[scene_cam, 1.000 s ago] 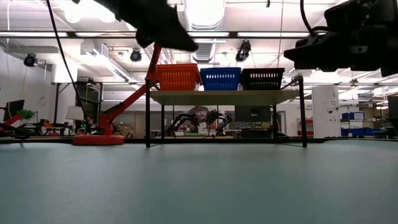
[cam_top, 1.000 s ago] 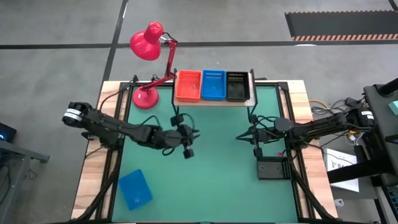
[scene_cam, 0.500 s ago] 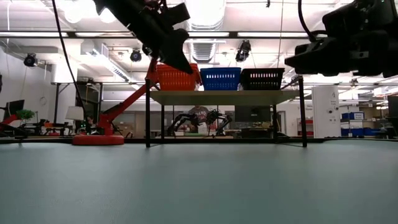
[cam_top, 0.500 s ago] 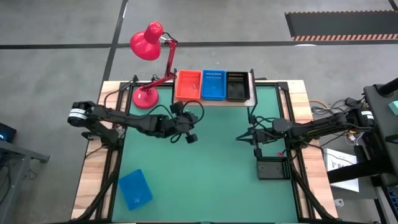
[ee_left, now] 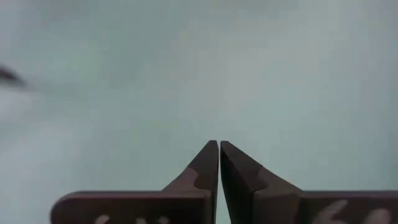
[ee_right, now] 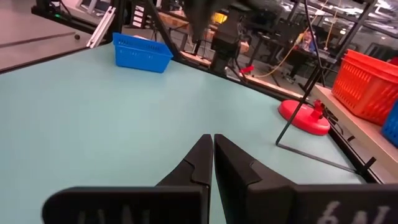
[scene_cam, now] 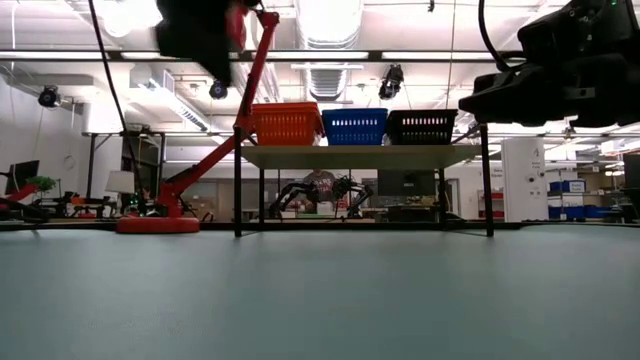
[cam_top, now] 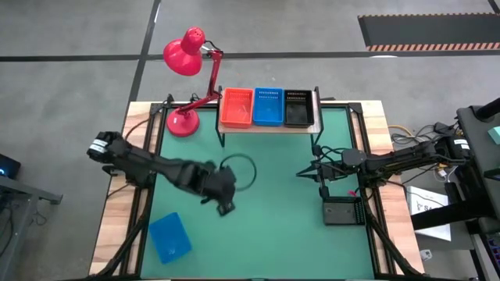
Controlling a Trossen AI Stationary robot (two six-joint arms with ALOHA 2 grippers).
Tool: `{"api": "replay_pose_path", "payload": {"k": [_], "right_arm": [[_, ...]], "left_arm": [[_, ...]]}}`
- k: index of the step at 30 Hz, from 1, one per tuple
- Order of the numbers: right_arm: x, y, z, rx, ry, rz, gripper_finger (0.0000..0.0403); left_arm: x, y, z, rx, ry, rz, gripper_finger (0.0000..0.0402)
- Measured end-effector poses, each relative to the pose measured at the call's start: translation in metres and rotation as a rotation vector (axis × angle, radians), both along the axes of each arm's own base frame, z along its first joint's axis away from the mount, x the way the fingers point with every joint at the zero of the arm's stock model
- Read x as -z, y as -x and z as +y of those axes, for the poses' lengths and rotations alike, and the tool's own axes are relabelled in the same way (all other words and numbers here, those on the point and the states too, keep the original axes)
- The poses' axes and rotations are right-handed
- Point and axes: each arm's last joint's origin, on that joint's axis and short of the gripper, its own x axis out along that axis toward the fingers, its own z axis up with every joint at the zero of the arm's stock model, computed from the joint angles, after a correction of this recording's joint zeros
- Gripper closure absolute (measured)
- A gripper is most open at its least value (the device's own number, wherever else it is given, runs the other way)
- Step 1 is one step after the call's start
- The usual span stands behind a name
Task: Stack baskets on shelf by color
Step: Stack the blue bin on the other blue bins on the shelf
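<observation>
Left gripper point(cam_top: 225, 204) over the bare green table point(cam_top: 273, 226), left of centre, fingers point(ee_left: 208, 163) pressed together on nothing (tips meeting in the left wrist view, only plain green surface beyond them)

Off to the left and nearer the front edge: one blue basket point(cam_top: 170, 236) lying alone on the green top, tilted a little against the table's edges, well apart from the left gripper; seen again across the table in the right wrist view point(ee_right: 142, 53)

At the back left: red desk lamp point(cam_top: 187, 86), round base on the green top just beside the shelf's left end, shade reaching out past the table's far edge

Along the back edge, centre: light-wood shelf point(cam_top: 270, 127) on thin black legs, carrying three colours side by side, orange-red baskets point(cam_top: 236, 108), then blue baskets point(cam_top: 267, 108), then black baskets point(cam_top: 297, 108); number in each pile not readable from above or from the low view point(scene_cam: 287, 124)

Right of centre: right gripper point(cam_top: 322, 190), fingers point(ee_right: 202, 163) likewise closed and empty, held above the table

Just in front of that gripper: single black basket point(cam_top: 342, 211) flat on the green top near the right edge

No brand, label or legible writing anywhere on baskets, shelf, lamp or arms
</observation>
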Motion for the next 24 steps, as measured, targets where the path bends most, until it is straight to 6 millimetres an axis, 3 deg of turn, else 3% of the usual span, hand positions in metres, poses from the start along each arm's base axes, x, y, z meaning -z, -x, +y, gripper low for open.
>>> {"api": "replay_pose_path", "payload": {"k": [7,13,19,24], "right_arm": [[0.003,0.000,0.000,0.003,-0.020,0.030,0.0394],[0.003,0.000,0.000,0.004,-0.034,0.033,0.0394],[0.003,0.000,0.000,0.003,-0.034,0.034,0.0394],[0.003,0.000,0.000,-0.002,-0.036,0.034,0.0394]], "left_arm": [[0.013,0.024,-0.075,0.063,0.395,0.325,0.0401],[0.031,0.063,-0.131,0.104,0.414,0.459,0.0401],[0.038,0.091,-0.160,0.104,0.375,0.455,0.0394],[0.043,0.097,-0.168,0.128,0.342,0.446,0.0347]]}}
